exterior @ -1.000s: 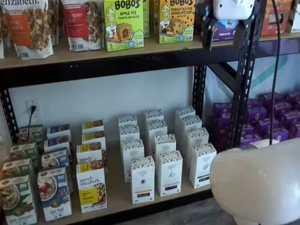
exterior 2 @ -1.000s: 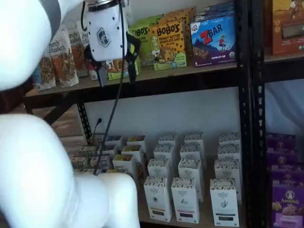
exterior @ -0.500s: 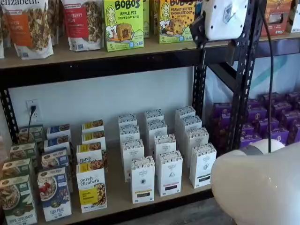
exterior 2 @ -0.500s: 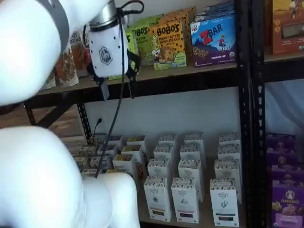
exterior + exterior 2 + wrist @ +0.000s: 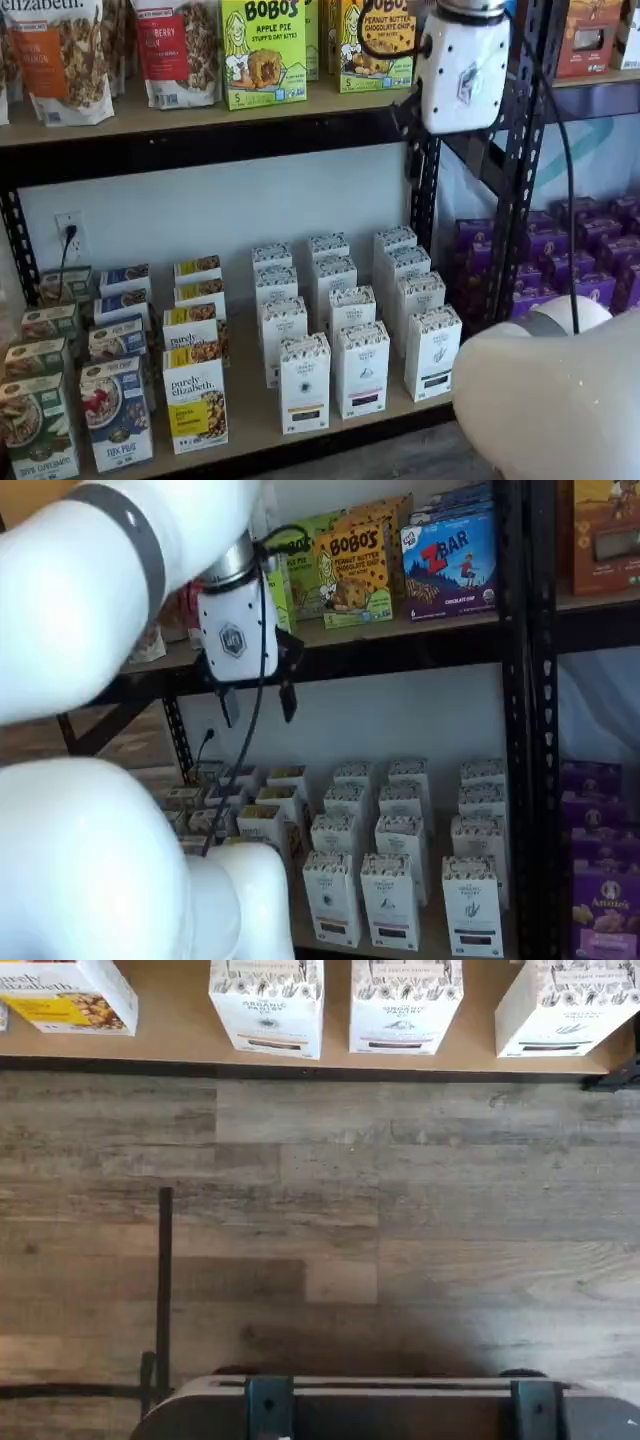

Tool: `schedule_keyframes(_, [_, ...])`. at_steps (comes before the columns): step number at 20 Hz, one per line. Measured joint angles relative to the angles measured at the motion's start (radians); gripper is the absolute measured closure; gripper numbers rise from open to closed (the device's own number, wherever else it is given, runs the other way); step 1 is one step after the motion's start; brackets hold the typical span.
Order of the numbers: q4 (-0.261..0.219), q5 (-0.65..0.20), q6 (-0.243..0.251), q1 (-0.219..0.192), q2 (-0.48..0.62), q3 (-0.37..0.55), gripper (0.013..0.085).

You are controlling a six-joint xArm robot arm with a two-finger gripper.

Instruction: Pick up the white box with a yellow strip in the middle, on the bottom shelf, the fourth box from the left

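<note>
**A:** Where are the jaws, and what do they hold?

**B:** They hang wide apart and empty. A plain gap shows between the two black fingers, which point down. They are up at the level of the upper shelf, out in front of the rack.

**A:** And the white box?

**B:** The white box stands upright at the front edge of the bottom shelf, heading its own row of like cartons. The granola box is just beside it on one side and another white carton on the other. Its long axis runs straight up.

**A:** So which way from the jaws?

**B:** Well below them and further in toward the wall. The wrist view looks down on bare floor, with the shelf's front edge and that box only at its rim. I judge the move to be a long drop, then a reach inward. Sideways offset I cannot settle, since the two shelf views disagree.

**A:** Anything hidden?

**B:** The arm covers the shelf's near end in one shelf view. The box's strip is too small to read for colour there.
</note>
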Motion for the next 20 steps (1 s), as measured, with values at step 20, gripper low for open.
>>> schedule_keyframes(20, [-0.037, -0.428, 0.079, 0.064, 0.127, 0.258, 0.0130])
